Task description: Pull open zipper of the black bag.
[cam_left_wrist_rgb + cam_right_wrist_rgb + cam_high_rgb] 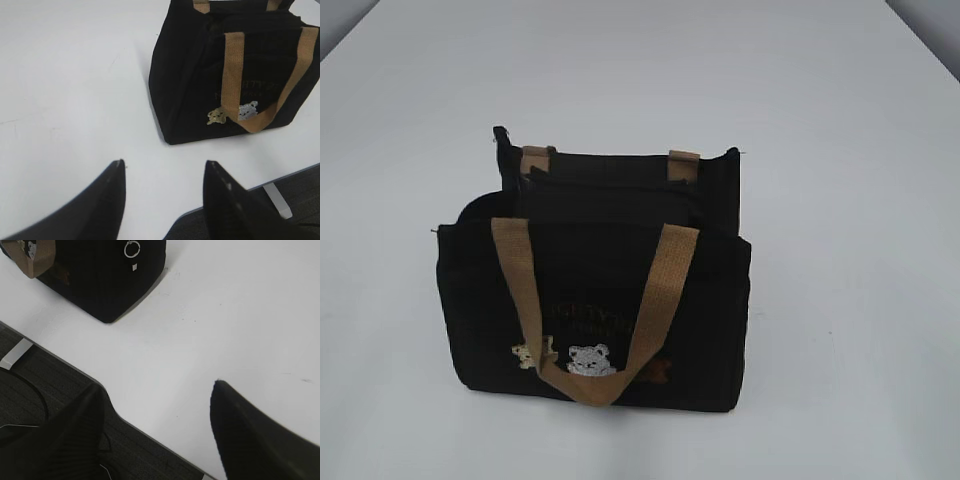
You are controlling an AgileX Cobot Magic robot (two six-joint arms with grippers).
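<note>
On the tabletop: white tabletop carries one bag, standing upright near its middle; both arms are out of the exterior view.
Bag: black, boxy, two tan handles; front handle hangs over the front face, the rear one shows only as two tan stubs at the top.
Hidden: the top edge is dark folds, so the zipper cannot be made out; the right wrist view cuts the bag to one lower corner bearing a small silver ring.
Writing: faint lettering on the front, too dim to read; white and tan bears stitched below it.
Left fingers: apart, holding nothing, short of the bag.
Right fingers: wide apart, empty, over the tabletop's edge, clear of the bag.
</note>
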